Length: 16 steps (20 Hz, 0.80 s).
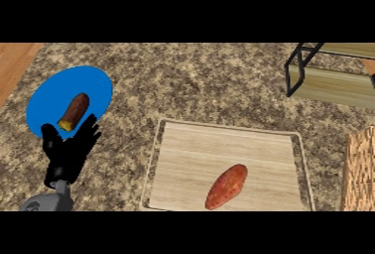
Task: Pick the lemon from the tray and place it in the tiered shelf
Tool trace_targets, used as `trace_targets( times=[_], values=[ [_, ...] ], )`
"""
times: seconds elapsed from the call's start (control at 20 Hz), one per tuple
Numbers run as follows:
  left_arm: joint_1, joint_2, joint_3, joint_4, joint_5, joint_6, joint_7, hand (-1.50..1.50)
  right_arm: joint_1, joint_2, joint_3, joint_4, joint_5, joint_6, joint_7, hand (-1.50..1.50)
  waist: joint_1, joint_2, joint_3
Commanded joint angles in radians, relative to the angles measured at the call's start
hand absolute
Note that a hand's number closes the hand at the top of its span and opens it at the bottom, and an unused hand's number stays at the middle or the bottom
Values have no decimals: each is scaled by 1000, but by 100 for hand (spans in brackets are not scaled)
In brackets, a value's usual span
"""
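A kitchen — speckled granite counter (212, 84), wooden tray (219, 149), blue plate (62, 94).

A speckled, stone-like counter (205, 84) is seen. The tray (219, 149) is made of pale, matt wood grain. The tiered shelf (333, 79) is built of wooden boards framed in black metal.

1 view only: head cam, looks steeply down at counter (205, 84). Tray (219, 149) near, low in middle; shelf (330, 74) far, top right; left hand (70, 149) comes in low left.
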Motion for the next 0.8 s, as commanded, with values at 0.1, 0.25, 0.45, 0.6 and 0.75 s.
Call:
trace_targets(
  times=[0.1, 0.25, 0.45, 0.6, 0.75],
  values=[
    [-7, -13, -25, -9, -28, 16, 29, 0, -57, 8, 3, 225, 71, -120, -164, 150, 9, 9, -3],
    [-17, -8, 3, 39, 7, -9, 34, 0, -76, 33, 32, 279, 117, -166, -188, 150, 7, 9, -3],
    [-10, -18, -9, 0, -12, 16, 56, 0, -100, 18, 22, 347, 131, -194, -259, 150, 3, 6, -3],
    [-25, -37, -23, 56, -35, 13, -14, 0, -174, 34, 9, 416, 139, -225, -256, 150, 16, 13, -3],
    [-7, -32, -8, 58, -27, 6, -30, 0, -160, 11, 5, 449, 140, -200, -333, 150, 8, 10, -3]
  ],
)
